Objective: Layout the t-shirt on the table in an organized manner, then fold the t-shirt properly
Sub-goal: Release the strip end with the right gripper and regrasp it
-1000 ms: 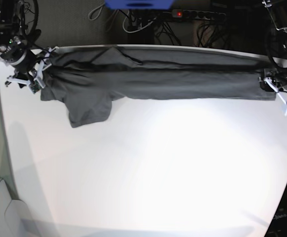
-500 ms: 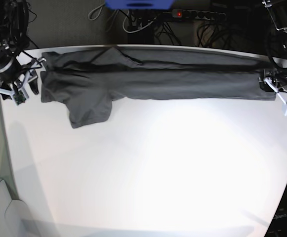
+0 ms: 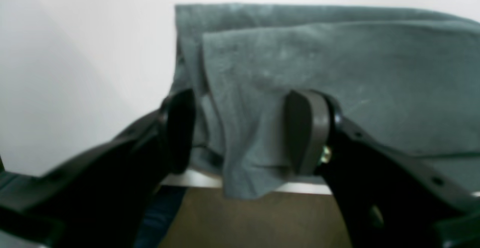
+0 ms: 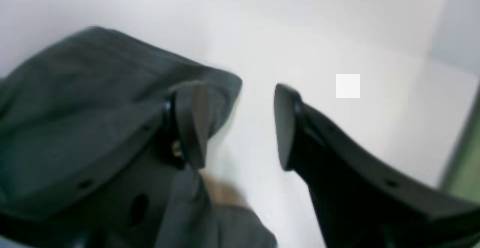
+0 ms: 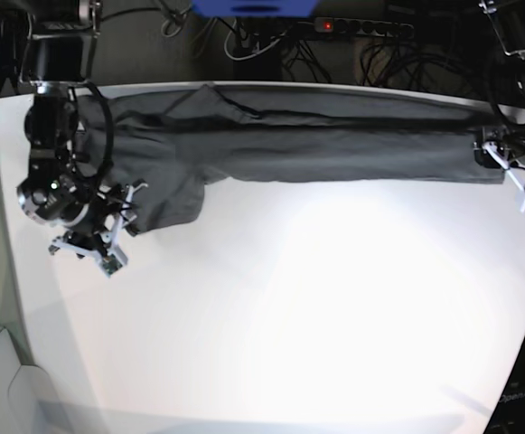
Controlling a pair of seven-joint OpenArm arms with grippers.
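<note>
- The t-shirt (image 5: 298, 136) is lying stretched in a long band along the far edge of the bench (image 5: 289, 316), probably to flatten it before any folding.
- The left gripper (image 3: 240, 135) is sitting at the hem end with its jaws apart, cloth hanging between them but not pinched.
- The right gripper (image 4: 240, 124) is hovering with jaws apart by the loose sleeve (image 5: 167, 203), likely lining up to spread it out.
</note>
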